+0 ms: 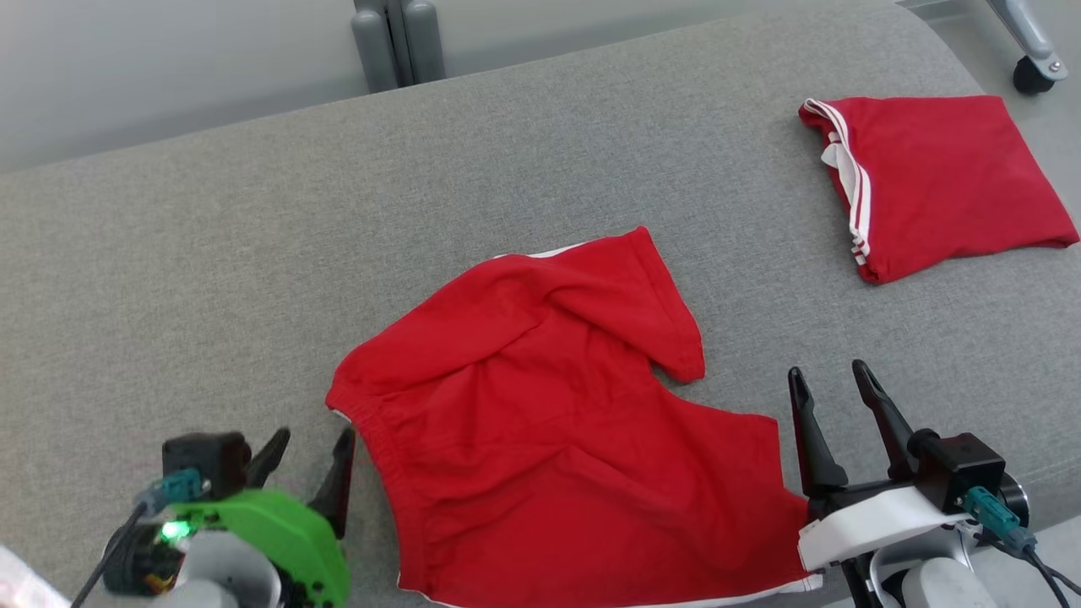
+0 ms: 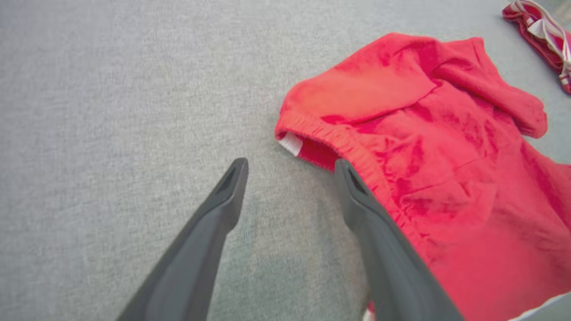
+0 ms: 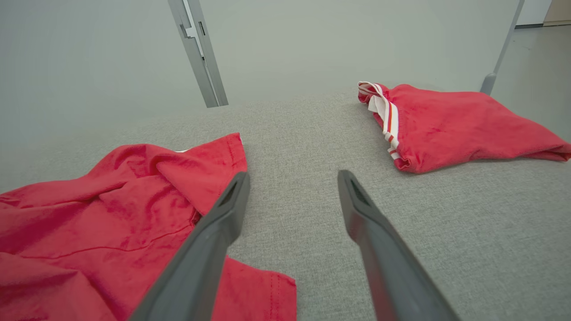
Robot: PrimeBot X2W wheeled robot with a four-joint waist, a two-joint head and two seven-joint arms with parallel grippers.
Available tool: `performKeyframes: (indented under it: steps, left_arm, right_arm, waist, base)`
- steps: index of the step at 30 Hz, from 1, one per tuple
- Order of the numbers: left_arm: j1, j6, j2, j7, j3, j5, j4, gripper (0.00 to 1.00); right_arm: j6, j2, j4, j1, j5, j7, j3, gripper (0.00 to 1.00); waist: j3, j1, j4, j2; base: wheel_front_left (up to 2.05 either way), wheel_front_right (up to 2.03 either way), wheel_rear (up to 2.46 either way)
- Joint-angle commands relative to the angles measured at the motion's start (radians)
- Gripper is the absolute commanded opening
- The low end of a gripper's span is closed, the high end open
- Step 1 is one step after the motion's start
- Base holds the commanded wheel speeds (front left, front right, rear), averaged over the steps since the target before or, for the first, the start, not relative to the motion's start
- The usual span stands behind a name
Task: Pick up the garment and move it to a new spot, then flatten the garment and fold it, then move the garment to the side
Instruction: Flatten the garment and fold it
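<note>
I see the rumpled red shorts point(image 1: 540, 422) lying between my left gripper point(image 1: 314, 437) and right gripper point(image 1: 828, 369), both spread empty.

We list one grey woven surface point(image 1: 211, 253), the landmark for every entry. At its far right corner we record a folded red garment point(image 1: 937, 181) with a white-striped edge, lying on it. Beyond its far edge we note a grey upright post point(image 1: 397, 38). Off its far right corner we note a black caster wheel point(image 1: 1032, 76).

Left tool point(image 1: 314, 435) and right tool point(image 1: 827, 368), both spread wide, empty
</note>
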Motion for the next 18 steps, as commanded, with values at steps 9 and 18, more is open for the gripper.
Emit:
performKeyframes:
  steps: [9,18]
  left_arm:
    - [-0.316,-0.128,-0.212,0.157,-0.141,0.109,0.145,1.0]
    - [-0.488,-0.214,-0.341,0.211,-0.22,0.179,0.451,1.0]
  right_arm:
    - [-0.002,-0.002,-0.001,-0.042,-0.001,-0.003,0.016,1.0]
    - [-0.001,-0.001,-0.002,-0.054,0.021,-0.003,0.019,1.0]
  waist:
    - [0.057,0.0,-0.055,0.0]
    - [0.105,0.0,-0.105,0.0]
  base:
    - [0.0,0.0,0.0]
    - [0.0,0.0,0.0]
